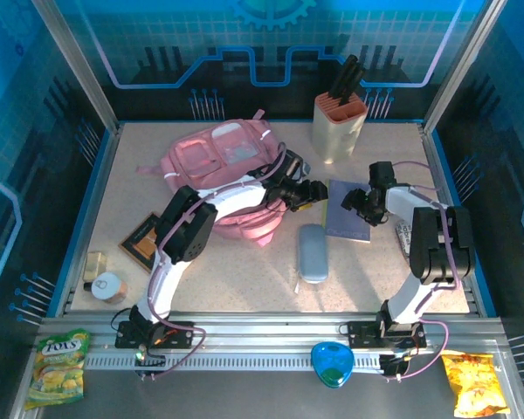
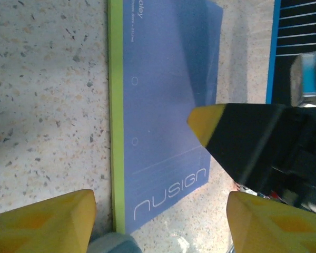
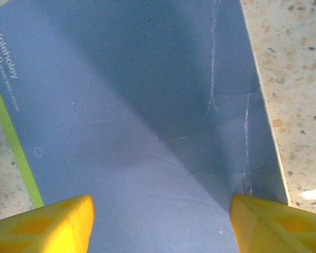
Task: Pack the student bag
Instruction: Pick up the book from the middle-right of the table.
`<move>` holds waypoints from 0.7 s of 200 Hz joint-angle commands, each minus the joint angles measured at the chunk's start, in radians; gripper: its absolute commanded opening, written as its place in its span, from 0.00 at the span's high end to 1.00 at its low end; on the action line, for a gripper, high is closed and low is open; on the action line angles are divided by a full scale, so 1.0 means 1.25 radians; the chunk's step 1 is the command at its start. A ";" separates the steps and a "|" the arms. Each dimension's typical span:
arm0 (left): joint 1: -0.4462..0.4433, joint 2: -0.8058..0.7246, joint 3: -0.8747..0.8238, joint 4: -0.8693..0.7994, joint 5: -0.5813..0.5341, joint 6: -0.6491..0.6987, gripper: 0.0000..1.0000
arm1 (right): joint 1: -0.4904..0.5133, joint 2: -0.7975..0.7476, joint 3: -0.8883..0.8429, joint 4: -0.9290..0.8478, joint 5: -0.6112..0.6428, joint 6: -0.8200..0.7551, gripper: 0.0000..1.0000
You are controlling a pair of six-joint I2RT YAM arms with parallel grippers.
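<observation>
A speckled table (image 1: 244,288) sits inside a blue-lit booth. The student bag (image 1: 218,153), pink, lies at the far left-centre, and packing looks barely begun: a blue notebook (image 1: 349,214) and a grey pencil case (image 1: 313,253) lie outside it. Both the left gripper (image 1: 310,194) and the right gripper (image 1: 354,208) hover at the notebook, fingers spread wide, gripping nothing. The left arm hides the bag's near side, so I cannot tell whether it is unzipped.

The left arm (image 1: 234,197) hides part of the student bag (image 1: 211,154).
</observation>
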 commanded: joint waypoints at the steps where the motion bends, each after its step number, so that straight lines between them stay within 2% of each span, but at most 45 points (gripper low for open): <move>1: -0.003 0.046 0.052 -0.055 0.014 -0.016 0.36 | -0.011 0.027 0.007 -0.029 -0.048 0.002 0.30; 28: -0.003 0.077 0.078 -0.070 0.017 -0.012 0.42 | -0.013 0.034 0.000 -0.016 -0.079 0.028 0.32; 59: -0.004 0.105 0.103 -0.096 0.026 -0.009 0.44 | -0.015 0.040 -0.009 0.006 -0.100 0.046 0.32; 140: -0.012 0.160 0.157 -0.134 0.062 0.008 0.44 | -0.018 0.049 -0.011 0.016 -0.116 0.054 0.33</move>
